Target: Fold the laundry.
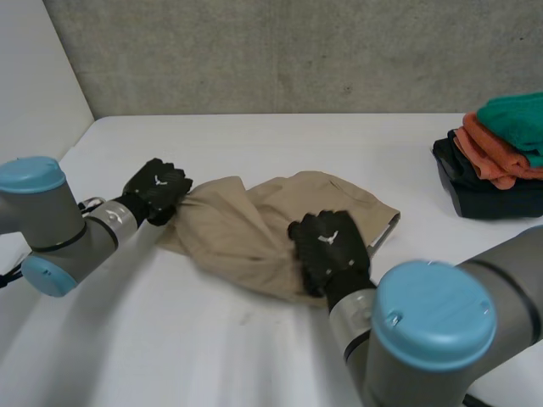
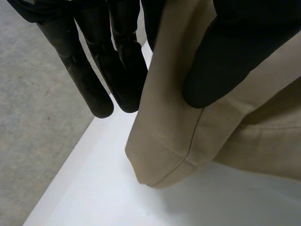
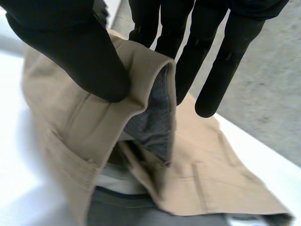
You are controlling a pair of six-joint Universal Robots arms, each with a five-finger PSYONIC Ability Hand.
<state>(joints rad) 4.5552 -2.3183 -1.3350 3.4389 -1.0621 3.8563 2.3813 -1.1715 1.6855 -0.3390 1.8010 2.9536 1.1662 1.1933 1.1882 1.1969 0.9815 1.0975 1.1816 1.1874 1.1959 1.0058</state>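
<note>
Right hand (image 1: 331,246) pinches tan trousers (image 1: 233,229) at the waistband edge, left hand (image 1: 159,191) at a hem, white table (image 1: 212,348) around.

Head camera stood high between and behind the arms, facing down and forward over the table (image 1: 254,136) to the wall (image 1: 297,51). It was far enough back to take in the whole cloth (image 1: 229,237). Left wrist camera looked along the left hand (image 2: 235,56), very close on a hemmed corner of the cloth. Right wrist camera looked along the right hand (image 3: 70,52), equally close on the cloth's waistband edge. All three views shared cloth and table.
</note>
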